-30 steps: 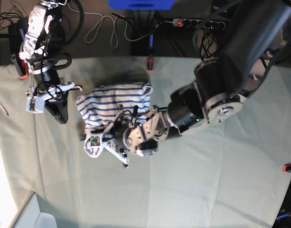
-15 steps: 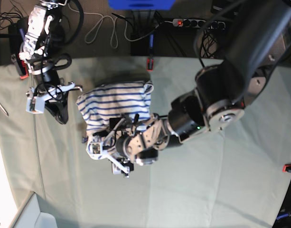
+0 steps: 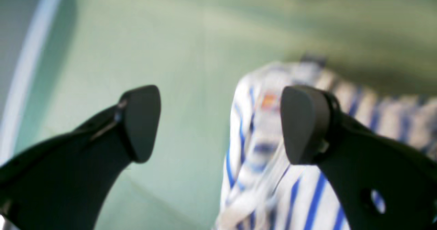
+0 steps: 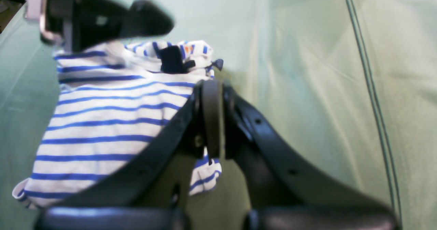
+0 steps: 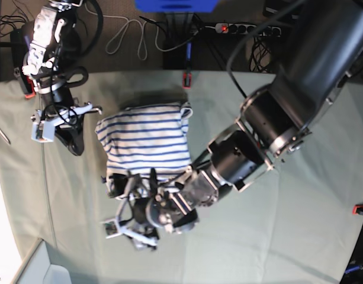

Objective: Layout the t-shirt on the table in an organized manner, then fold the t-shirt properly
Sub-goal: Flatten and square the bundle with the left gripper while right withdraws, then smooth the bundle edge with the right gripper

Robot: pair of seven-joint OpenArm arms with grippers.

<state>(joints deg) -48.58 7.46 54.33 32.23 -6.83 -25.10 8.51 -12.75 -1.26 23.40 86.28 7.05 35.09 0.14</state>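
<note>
The striped t-shirt (image 5: 144, 141) lies bunched in a rough rectangle on the table (image 5: 288, 236), left of centre. My left gripper (image 5: 129, 232) hovers just in front of the shirt's near edge, off the cloth. In the left wrist view it (image 3: 220, 124) is open and empty, with the t-shirt (image 3: 245, 144) behind its right finger. My right gripper (image 5: 76, 145) sits left of the shirt, apart from it. In the right wrist view it (image 4: 211, 117) is shut with nothing between the pads. The t-shirt (image 4: 109, 114) and its dark label (image 4: 170, 59) lie beyond it.
Red clamps (image 5: 186, 80) (image 5: 362, 208) mark the table's back and right edges. Cables and a power strip (image 5: 249, 28) lie on the floor behind. A white box (image 5: 45, 273) stands at the front left corner. A thin seam (image 4: 372, 97) runs along the table cover.
My left gripper has left the shirt's near edge and moved toward the table's front, now open and off the cloth. The shirt's lower edge lies flatter. The right arm barely moved.
</note>
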